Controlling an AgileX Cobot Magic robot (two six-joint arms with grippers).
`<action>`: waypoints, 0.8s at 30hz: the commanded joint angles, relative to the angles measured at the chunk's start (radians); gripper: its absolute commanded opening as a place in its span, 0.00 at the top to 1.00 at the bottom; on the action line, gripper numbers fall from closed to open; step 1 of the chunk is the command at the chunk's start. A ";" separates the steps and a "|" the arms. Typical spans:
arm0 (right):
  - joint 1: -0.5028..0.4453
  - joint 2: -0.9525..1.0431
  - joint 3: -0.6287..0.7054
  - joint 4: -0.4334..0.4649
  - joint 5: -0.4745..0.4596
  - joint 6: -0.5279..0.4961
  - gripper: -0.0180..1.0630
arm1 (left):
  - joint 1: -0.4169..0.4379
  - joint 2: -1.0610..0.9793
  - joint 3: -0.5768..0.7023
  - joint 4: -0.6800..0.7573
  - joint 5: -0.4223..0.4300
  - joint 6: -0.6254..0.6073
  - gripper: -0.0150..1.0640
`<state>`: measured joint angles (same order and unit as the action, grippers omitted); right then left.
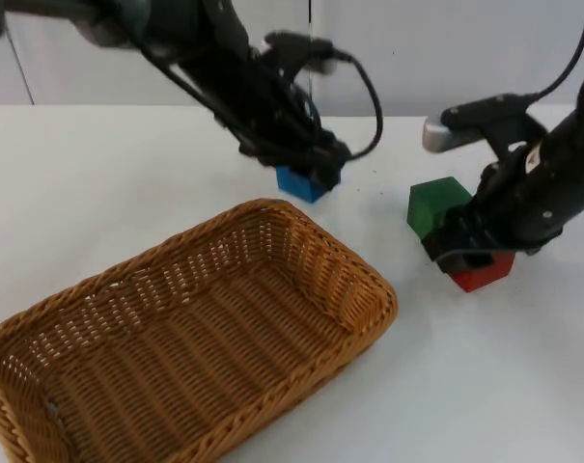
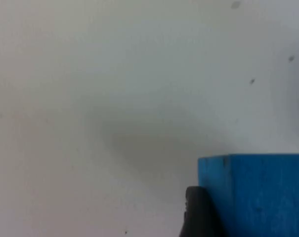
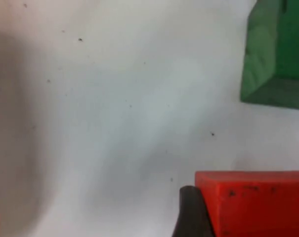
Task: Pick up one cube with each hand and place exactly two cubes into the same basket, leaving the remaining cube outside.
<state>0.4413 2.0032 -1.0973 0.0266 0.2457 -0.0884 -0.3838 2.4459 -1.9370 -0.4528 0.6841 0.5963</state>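
A blue cube [image 1: 299, 183] is held in my left gripper [image 1: 316, 174], just beyond the far rim of the wicker basket [image 1: 108, 381]; in the left wrist view the blue cube [image 2: 258, 195] rests against a black fingertip [image 2: 198, 215]. My right gripper [image 1: 470, 258] is shut on a red cube [image 1: 485, 273] at the table's right side; in the right wrist view the red cube [image 3: 253, 202] presses against a fingertip [image 3: 191, 212]. A green cube [image 1: 436, 204] stands on the table right beside the red one, and shows again as the green cube [image 3: 277, 54].
The basket lies long and shallow with nothing inside, stretching from the front left toward the middle. The grey partition wall [image 1: 446, 48] closes the back of the white table [image 1: 98, 183].
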 commanded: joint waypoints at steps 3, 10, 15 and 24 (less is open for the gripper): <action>0.002 -0.079 -0.006 0.001 0.099 -0.005 0.98 | -0.005 -0.076 -0.005 -0.005 0.036 -0.001 0.99; 0.002 -0.236 -0.006 0.001 0.191 -0.005 0.98 | -0.005 -0.185 -0.005 -0.008 0.099 -0.037 0.99; 0.002 -0.335 -0.006 0.001 0.229 -0.005 0.98 | -0.005 -0.247 -0.005 0.001 0.150 -0.051 0.99; 0.002 -0.453 -0.006 -0.001 0.254 -0.005 0.98 | 0.001 -0.343 -0.005 0.045 0.202 -0.120 0.99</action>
<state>0.4413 1.5686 -1.0973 0.0266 0.4992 -0.0884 -0.3838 2.1231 -1.9370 -0.4227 0.8801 0.4970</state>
